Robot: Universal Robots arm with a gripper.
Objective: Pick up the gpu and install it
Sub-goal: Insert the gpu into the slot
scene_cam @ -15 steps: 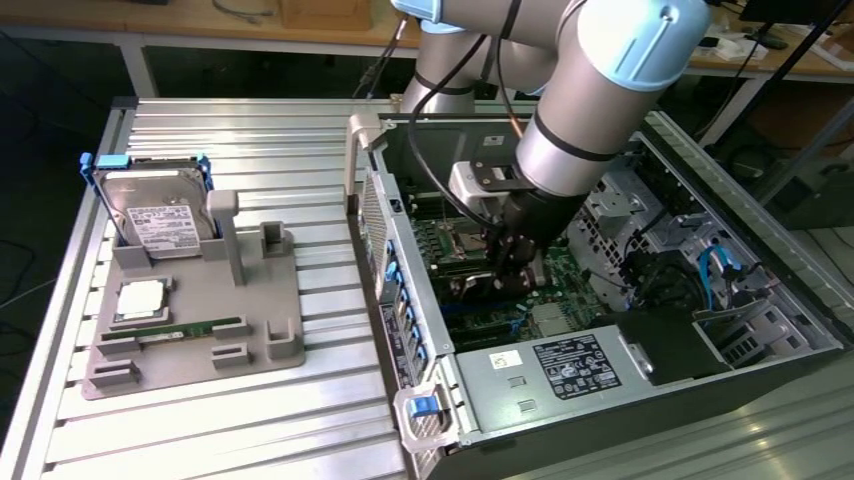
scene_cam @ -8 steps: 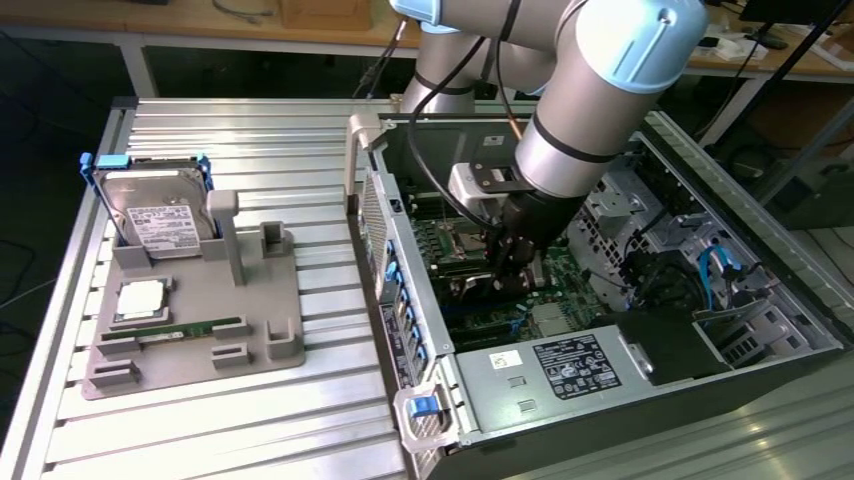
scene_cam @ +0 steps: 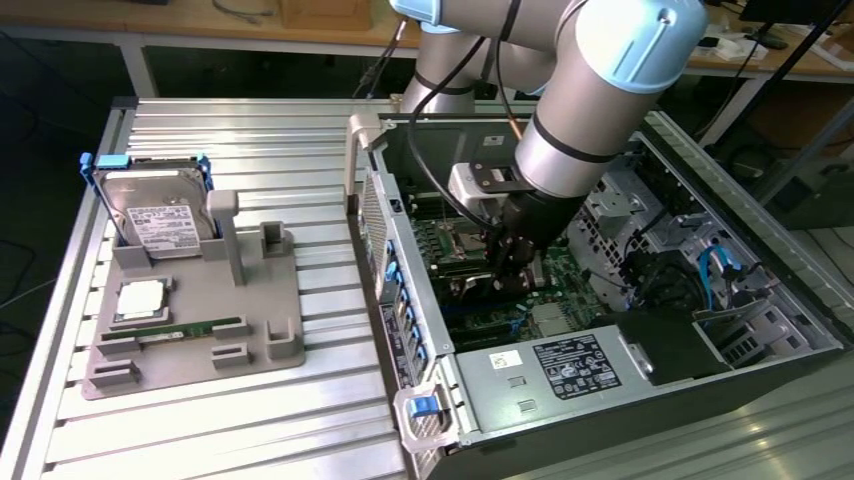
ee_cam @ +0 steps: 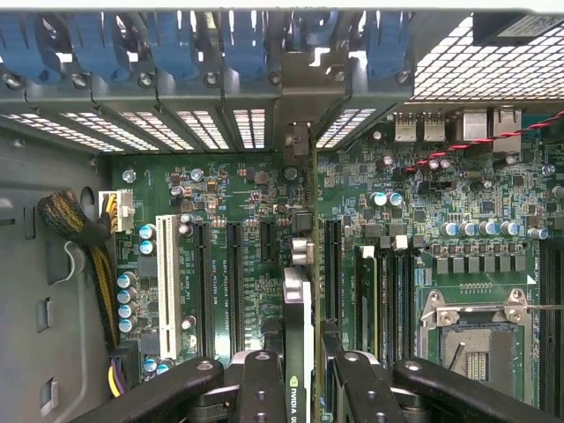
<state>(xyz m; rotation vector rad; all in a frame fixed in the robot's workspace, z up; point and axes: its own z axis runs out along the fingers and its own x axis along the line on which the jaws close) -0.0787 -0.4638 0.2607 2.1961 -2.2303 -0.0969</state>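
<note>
The gpu (ee_cam: 298, 308) is seen edge-on in the wrist view as a thin dark card with a green logo on its top edge. It stands upright over the motherboard (ee_cam: 238, 203), and its metal bracket end reaches the rear slot openings of the case. My gripper (ee_cam: 298, 388) is shut on it, with one black finger (ee_cam: 263, 379) on each side. The card sits in line between the black expansion slots (ee_cam: 233, 273); I cannot tell whether its edge is seated in a slot. In the exterior view my gripper (scene_cam: 514, 262) reaches down inside the open computer case (scene_cam: 747, 330).
A grey fixture (scene_cam: 267, 340) on the slatted table at the exterior view's left holds a hard drive (scene_cam: 154, 215), a processor (scene_cam: 140, 298) and a green memory stick (scene_cam: 187, 328). Inside the case are a power supply (scene_cam: 567, 370), blue slot latches (ee_cam: 167, 40), a cable bundle (ee_cam: 75, 229) and the processor socket (ee_cam: 480, 344).
</note>
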